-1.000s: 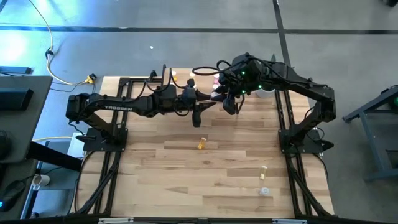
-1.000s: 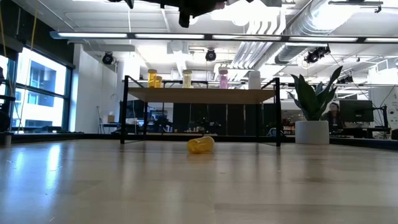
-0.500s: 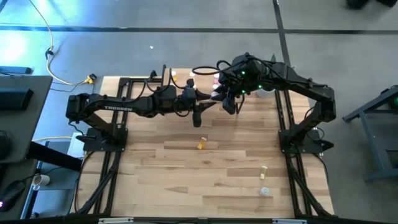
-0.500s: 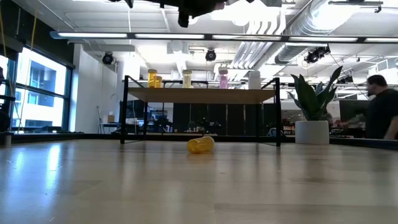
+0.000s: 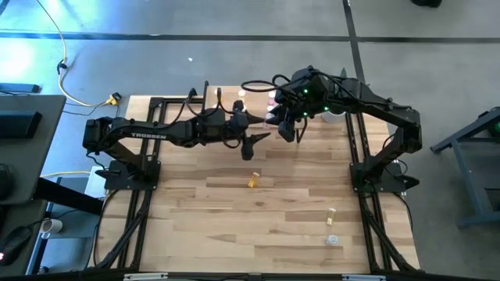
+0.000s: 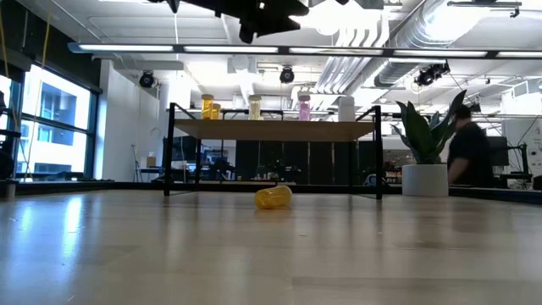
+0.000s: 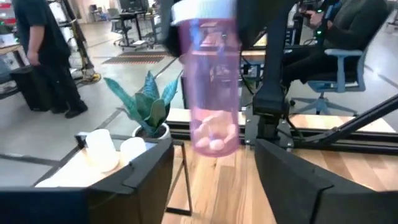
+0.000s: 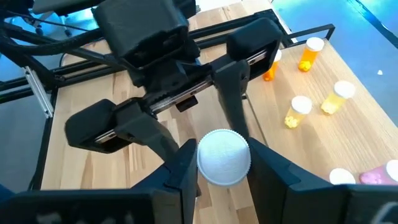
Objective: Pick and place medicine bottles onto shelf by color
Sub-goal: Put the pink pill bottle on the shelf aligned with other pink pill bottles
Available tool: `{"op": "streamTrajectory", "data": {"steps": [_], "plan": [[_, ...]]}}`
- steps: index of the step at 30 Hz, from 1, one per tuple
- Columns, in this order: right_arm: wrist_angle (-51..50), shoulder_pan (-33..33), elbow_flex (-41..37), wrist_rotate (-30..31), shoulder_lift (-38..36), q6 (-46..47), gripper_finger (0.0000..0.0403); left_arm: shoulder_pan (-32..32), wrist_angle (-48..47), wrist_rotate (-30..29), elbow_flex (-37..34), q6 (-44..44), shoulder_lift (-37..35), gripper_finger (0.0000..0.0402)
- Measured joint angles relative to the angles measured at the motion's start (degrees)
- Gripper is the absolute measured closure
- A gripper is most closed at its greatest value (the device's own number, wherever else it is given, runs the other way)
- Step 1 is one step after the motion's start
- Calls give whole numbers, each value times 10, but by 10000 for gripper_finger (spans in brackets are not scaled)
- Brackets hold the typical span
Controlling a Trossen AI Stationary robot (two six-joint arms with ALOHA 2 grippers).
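Now left hand (image 7: 211, 180) opened; right hand (image 8: 221, 171) holds pink bottle (image 7: 210, 87)

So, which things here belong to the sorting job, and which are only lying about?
Job: pink bottle in the right claw; open left claw around it; yellow bottle on the table; bottles on the shelf.
Lying about: plant pot; person behind.

One camera looks straight down on the whole table (image 5: 258, 218), one sits level at its 6 o'clock edge facing the shelf (image 6: 275, 129) at 12, and both close wrist cameras share the pink bottle (image 7: 211, 93).
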Motion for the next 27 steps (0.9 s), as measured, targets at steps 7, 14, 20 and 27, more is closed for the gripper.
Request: {"op": "streamTrajectory", "data": {"steps": [7, 14, 20, 27], "plan": [[0, -3, 0, 43, 0, 0, 304, 23, -38, -17, 0, -27, -10, 155], [0, -21, 0, 97, 0, 0, 304, 60, -87, -14, 0, -45, -43, 156], [7, -50, 0, 142, 0, -1, 304, 92, -125, -11, 0, -36, -66, 155], [47, -102, 0, 150, 0, -30, 304, 126, -123, 37, 0, -51, -74, 158]]}}
